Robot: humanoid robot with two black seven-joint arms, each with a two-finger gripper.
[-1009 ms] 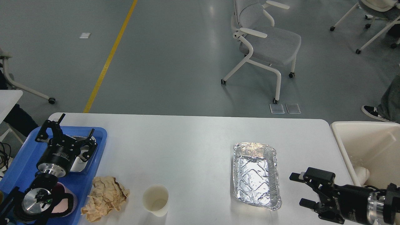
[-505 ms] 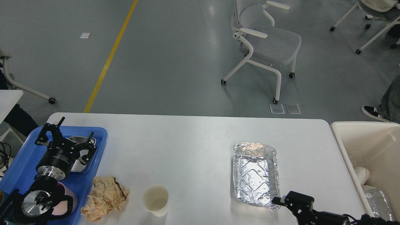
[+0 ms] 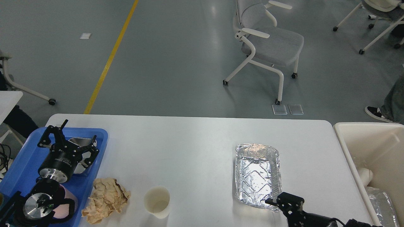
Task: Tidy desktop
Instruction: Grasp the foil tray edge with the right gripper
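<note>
Desktop (image 3: 189, 148) is presenting plain white. Tray (image 3: 22, 164) is showing blue. Foil container (image 3: 258, 176) is reflecting silver with an embossed, crinkled pattern. Crumpled paper (image 3: 105, 199) is appearing tan, cup (image 3: 157, 202) cream, bin (image 3: 375, 148) cream.

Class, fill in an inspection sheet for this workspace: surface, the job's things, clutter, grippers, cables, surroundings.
Surface: white desktop, plain.
Job's things: foil tray, paper cup and crumpled brown paper lie on it, apart.
Clutter: blue tray at left holds a metal dish; cream bin at right holds discarded items.
Grippers: left gripper open above the blue tray; right gripper at the foil tray's near edge, state unclear.
Cables: black cable at the left edge.
Surroundings: grey floor, yellow line, wheeled chair.
</note>
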